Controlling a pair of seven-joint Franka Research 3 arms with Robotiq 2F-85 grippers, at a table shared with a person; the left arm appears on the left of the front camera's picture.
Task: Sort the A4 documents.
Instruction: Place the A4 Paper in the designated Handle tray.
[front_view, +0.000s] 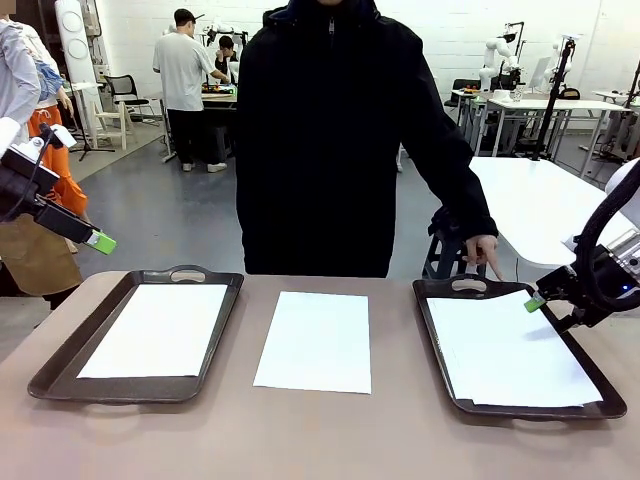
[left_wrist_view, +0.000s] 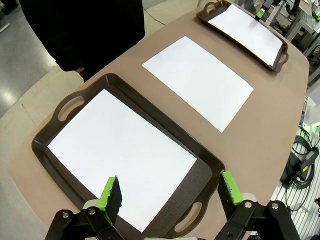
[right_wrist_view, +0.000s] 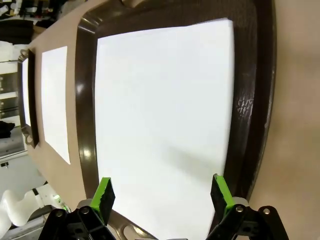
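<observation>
At least four white A4 documents lie flat. One sheet (front_view: 155, 330) rests in the left tray (front_view: 60, 375), one (front_view: 313, 340) lies on the bare table between the trays, and at least two overlap slightly askew in the right tray (front_view: 435, 335). My left gripper (front_view: 100, 241) hangs open above the table's left edge; in its wrist view the gripper (left_wrist_view: 171, 192) looks down on the left tray's sheet (left_wrist_view: 120, 145). My right gripper (front_view: 535, 302) is open at the right tray's far right side, and its wrist view shows the gripper (right_wrist_view: 162, 194) just above those sheets (right_wrist_view: 165, 105), holding nothing.
A person in black stands at the far side, with one hand (front_view: 485, 255) pointing down at the right tray's far handle (front_view: 468, 286). Both trays are dark brown with handles at the short ends. Bare tabletop (front_view: 320, 440) runs along the near edge.
</observation>
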